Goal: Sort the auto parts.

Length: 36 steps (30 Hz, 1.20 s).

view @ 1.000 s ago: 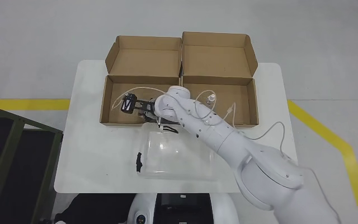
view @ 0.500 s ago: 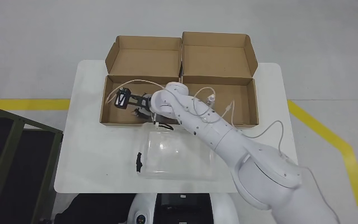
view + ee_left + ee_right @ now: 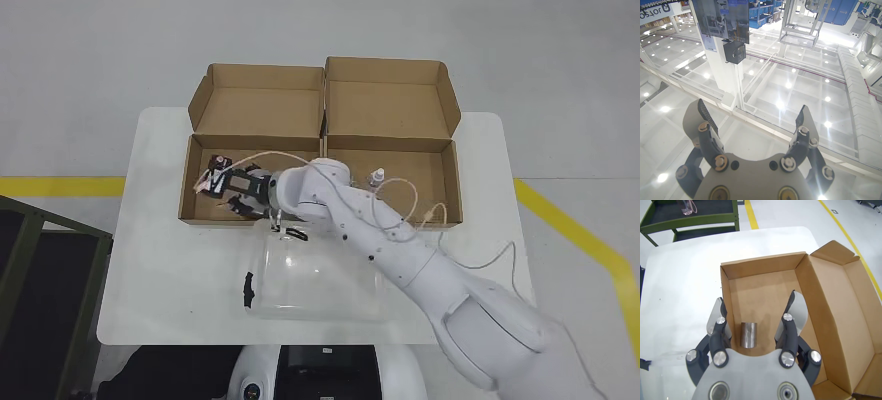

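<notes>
Right hand (image 3: pixel 756 295) spread wide (empty), metal cylinder (image 3: pixel 748 334) below between fingers (image 3: pixel 800 308), on box (image 3: pixel 762 289) floor.

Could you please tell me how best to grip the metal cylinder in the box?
Grip the metal cylinder across its curved sides at mid-length, from above: it seems to lie on the cardboard box floor close to one wall, so keep one finger inside that wall.

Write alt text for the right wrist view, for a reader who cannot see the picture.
The right gripper hangs open over an open cardboard box, and a short metal cylinder rests on the box floor, framed by the open jaws. The box sits on a white table, with a green cart on the floor beyond.
</notes>
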Each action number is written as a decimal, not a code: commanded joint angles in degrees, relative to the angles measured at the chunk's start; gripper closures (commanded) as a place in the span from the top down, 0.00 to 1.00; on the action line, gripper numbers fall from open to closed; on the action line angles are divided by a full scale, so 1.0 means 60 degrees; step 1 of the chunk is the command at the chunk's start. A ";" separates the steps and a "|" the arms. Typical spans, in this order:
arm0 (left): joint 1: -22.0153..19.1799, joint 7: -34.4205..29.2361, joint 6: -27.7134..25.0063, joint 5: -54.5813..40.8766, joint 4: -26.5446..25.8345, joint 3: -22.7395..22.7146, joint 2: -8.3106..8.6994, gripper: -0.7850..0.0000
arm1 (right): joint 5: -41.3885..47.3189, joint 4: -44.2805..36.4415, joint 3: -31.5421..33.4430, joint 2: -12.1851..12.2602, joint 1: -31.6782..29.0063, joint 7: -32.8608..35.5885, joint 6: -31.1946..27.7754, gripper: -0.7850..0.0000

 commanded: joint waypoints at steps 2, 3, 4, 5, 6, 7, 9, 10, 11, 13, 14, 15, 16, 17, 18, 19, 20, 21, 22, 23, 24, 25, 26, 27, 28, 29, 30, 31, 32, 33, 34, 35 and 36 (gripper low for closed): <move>0.0000 0.0000 0.0000 0.0000 0.0000 0.0000 0.0000 1.00 | -0.0767 -0.1568 0.0821 0.0542 -0.1039 -0.0057 -0.0042 0.77; 0.0000 0.0000 0.0000 0.0000 0.0000 0.0000 0.0000 1.00 | -0.1070 -0.2119 0.1094 0.0717 -0.1402 -0.0136 -0.0161 0.81; 0.0000 0.0000 0.0000 0.0000 0.0000 0.0000 0.0000 1.00 | -0.1500 -0.2601 0.1380 0.0892 -0.1774 -0.0062 -0.0147 0.84; 0.0000 0.0000 0.0000 0.0000 0.0000 0.0000 0.0000 1.00 | -0.1845 -0.3149 0.1636 0.1049 -0.2181 -0.0047 -0.0175 0.87; 0.0000 0.0000 0.0000 0.0000 0.0000 0.0000 0.0000 1.00 | -0.2056 -0.3659 0.1917 0.1196 -0.2607 -0.0147 -0.0281 0.87; 0.0000 0.0000 0.0000 0.0000 0.0000 0.0000 0.0000 1.00 | -0.2298 -0.4090 0.2211 0.1336 -0.3009 -0.0169 -0.0348 0.87; 0.0000 0.0000 0.0000 0.0000 0.0000 0.0000 0.0000 1.00 | -0.2715 -0.4934 0.2721 0.1570 -0.3753 -0.0220 -0.0492 0.89; 0.0000 0.0000 0.0000 0.0000 0.0000 0.0000 0.0000 1.00 | -0.2873 -0.5272 0.2965 0.1671 -0.4090 -0.0274 -0.0588 0.90; 0.0000 0.0000 0.0000 0.0000 0.0000 0.0000 0.0000 1.00 | -0.3024 -0.5579 0.3204 0.1764 -0.4401 -0.0327 -0.0670 0.92; 0.0000 0.0000 0.0000 0.0000 0.0000 0.0000 0.0000 1.00 | -0.3272 -0.6110 0.3627 0.1923 -0.4940 -0.0566 -0.0861 0.96; 0.0000 0.0000 0.0000 0.0000 0.0000 0.0000 0.0000 1.00 | -0.3436 -0.6345 0.3813 0.1994 -0.5184 -0.0714 -0.0933 0.98; 0.0000 0.0000 0.0000 0.0000 0.0000 0.0000 0.0000 1.00 | -0.3581 -0.6572 0.3981 0.2057 -0.5416 -0.0906 -0.0982 1.00; 0.0000 0.0000 0.0000 0.0000 0.0000 0.0000 0.0000 1.00 | -0.3682 -0.6770 0.4156 0.2116 -0.5664 -0.1140 -0.0999 1.00; 0.0000 0.0000 0.0000 0.0000 0.0000 0.0000 0.0000 1.00 | -0.3793 -0.6938 0.4323 0.2175 -0.5907 -0.1354 -0.1024 1.00; 0.0000 0.0000 0.0000 0.0000 0.0000 0.0000 0.0000 1.00 | -0.3893 -0.7113 0.4479 0.2227 -0.6150 -0.1564 -0.1009 1.00; 0.0000 0.0000 0.0000 0.0000 0.0000 0.0000 0.0000 1.00 | -0.3978 -0.7251 0.4675 0.2282 -0.6408 -0.1763 -0.0952 1.00; 0.0000 0.0000 0.0000 0.0000 0.0000 0.0000 0.0000 1.00 | -0.4060 -0.7381 0.4853 0.2334 -0.6646 -0.1950 -0.0938 1.00; 0.0000 0.0000 0.0000 0.0000 0.0000 0.0000 0.0000 1.00 | -0.4107 -0.7496 0.5041 0.2384 -0.6878 -0.2138 -0.0916 1.00; 0.0000 0.0000 0.0000 0.0000 0.0000 0.0000 0.0000 1.00 | -0.4155 -0.7603 0.5247 0.2431 -0.7107 -0.2304 -0.0852 1.00; 0.0000 0.0000 0.0000 0.0000 0.0000 0.0000 0.0000 1.00 | -0.4201 -0.7726 0.5431 0.2478 -0.7332 -0.2485 -0.0826 1.00; 0.0000 0.0000 0.0000 0.0000 0.0000 0.0000 0.0000 1.00 | -0.4253 -0.7836 0.5629 0.2524 -0.7558 -0.2635 -0.0786 1.00; 0.0000 0.0000 0.0000 0.0000 0.0000 0.0000 0.0000 1.00 | -0.4326 -0.7962 0.5846 0.2572 -0.7790 -0.2772 -0.0730 1.00; 0.0000 0.0000 0.0000 0.0000 0.0000 0.0000 0.0000 1.00 | -0.4382 -0.8084 0.6023 0.2615 -0.7999 -0.2905 -0.0719 1.00; 0.0000 0.0000 0.0000 0.0000 0.0000 0.0000 0.0000 1.00 | -0.4393 -0.8186 0.6220 0.2654 -0.8209 -0.3034 -0.0657 1.00; 0.0000 0.0000 0.0000 0.0000 0.0000 0.0000 0.0000 1.00 | -0.4395 -0.8288 0.6418 0.2690 -0.8408 -0.3159 -0.0579 1.00; 0.0000 0.0000 0.0000 0.0000 0.0000 0.0000 0.0000 1.00 | -0.4416 -0.8403 0.6628 0.2726 -0.8618 -0.3272 -0.0480 1.00; 0.0000 0.0000 0.0000 0.0000 0.0000 0.0000 0.0000 1.00 | -0.4398 -0.8515 0.6849 0.2759 -0.8839 -0.3408 -0.0357 1.00; 0.0000 0.0000 0.0000 0.0000 0.0000 0.0000 0.0000 1.00 | -0.4382 -0.8625 0.7063 0.2792 -0.9068 -0.3525 -0.0246 1.00; 0.0000 0.0000 0.0000 0.0000 0.0000 0.0000 0.0000 1.00 | -0.4376 -0.8737 0.7223 0.2823 -0.9268 -0.3615 -0.0227 1.00; 0.0000 0.0000 0.0000 0.0000 0.0000 0.0000 0.0000 1.00 | -0.4406 -0.8838 0.7415 0.2855 -0.9443 -0.3653 -0.0182 1.00; 0.0000 0.0000 0.0000 0.0000 0.0000 0.0000 0.0000 1.00 | -0.4420 -0.8946 0.7589 0.2882 -0.9621 -0.3689 -0.0111 1.00; 0.0000 0.0000 0.0000 0.0000 0.0000 0.0000 0.0000 1.00 | -0.4425 -0.9046 0.7752 0.2909 -0.9795 -0.3724 -0.0062 1.00; 0.0000 0.0000 0.0000 0.0000 0.0000 0.0000 0.0000 1.00 | -0.4429 -0.9114 0.7912 0.2935 -0.9957 -0.3733 -0.0031 1.00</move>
